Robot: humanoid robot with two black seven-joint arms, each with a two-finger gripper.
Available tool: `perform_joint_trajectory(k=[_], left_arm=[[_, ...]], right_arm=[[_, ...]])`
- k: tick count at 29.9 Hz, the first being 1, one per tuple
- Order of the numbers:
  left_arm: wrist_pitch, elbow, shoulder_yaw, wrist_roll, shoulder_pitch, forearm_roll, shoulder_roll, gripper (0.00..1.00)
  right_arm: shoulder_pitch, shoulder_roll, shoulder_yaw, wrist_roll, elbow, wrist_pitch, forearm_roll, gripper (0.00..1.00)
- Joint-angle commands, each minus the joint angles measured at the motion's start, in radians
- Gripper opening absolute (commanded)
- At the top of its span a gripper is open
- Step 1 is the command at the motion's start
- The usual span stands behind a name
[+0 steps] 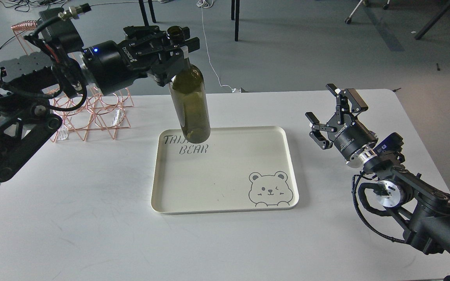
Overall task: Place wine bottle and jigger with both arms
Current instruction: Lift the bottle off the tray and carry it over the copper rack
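Left gripper (172, 50): clamped on the wine bottle (190, 99) at its neck, so the body hung below, tilted, over the tray (225, 203) back-left corner.
Right gripper (332, 117): fingers spread wide, empty, right of the tray.
Jigger: not visible.
Copper wire rack (92, 113): behind the left wrist.
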Motion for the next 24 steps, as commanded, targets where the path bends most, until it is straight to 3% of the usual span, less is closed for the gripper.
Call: perform_joint_trajectory(k=[1,14,24], left_arm=[[-0.058,0.029,0.002,0.000,-0.081,-0.072,0.082,0.18],[-0.181,0.362,0.004,0.000,-0.242,-0.167,0.194,0.18],[-0.164,0.446,0.114,0.000,-0.249,-0.168,0.194,0.18]], right_arm=[[0.000,0.003,-0.001,0.000,0.000,-0.008,0.000,0.99],[0.003,0.015,-0.002,0.000,-0.002,-0.034,-0.003,0.99],[-0.002,0.016,-0.002,0.000,-0.002,-0.034,-0.023,0.99]])
